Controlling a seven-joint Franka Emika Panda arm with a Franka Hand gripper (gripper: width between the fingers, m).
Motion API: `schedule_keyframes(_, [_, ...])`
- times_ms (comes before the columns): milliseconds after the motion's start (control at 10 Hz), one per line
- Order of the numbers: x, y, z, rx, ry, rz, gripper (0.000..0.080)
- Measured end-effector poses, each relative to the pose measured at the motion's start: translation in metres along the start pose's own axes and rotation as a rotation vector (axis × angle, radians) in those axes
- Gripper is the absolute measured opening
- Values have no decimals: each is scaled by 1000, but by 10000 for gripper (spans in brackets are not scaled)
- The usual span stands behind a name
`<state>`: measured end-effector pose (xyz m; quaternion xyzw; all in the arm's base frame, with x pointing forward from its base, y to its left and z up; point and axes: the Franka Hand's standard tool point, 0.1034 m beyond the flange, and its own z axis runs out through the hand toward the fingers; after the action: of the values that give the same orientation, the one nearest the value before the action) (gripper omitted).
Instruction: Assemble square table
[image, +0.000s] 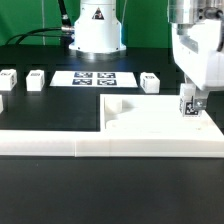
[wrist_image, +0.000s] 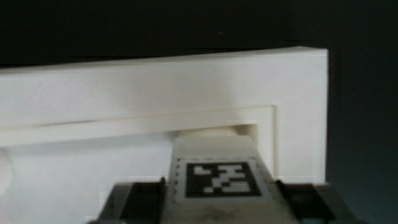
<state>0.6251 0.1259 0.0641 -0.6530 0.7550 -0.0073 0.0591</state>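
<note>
Assembly is at an early stage: no leg is visibly mounted on the square tabletop (image: 150, 118), which lies flat on the table (image: 40, 190) against the low white wall (image: 90, 146). Three loose legs (image: 36, 79) lie near the marker board (image: 97, 78), apart from the slab. The hand (image: 189, 108) is partly closed, clamping a fourth tagged leg (image: 188, 102) upright over the tabletop's corner at the exterior view's right. Wrist view: the leg sits just above a recess near that corner. Whether it is seated cannot be told. Judgement: all four legs remain to be fixed.
</note>
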Motion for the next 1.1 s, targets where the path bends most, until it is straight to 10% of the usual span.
schedule_keyframes(1100, [-4,-5,1,23,13,281,294])
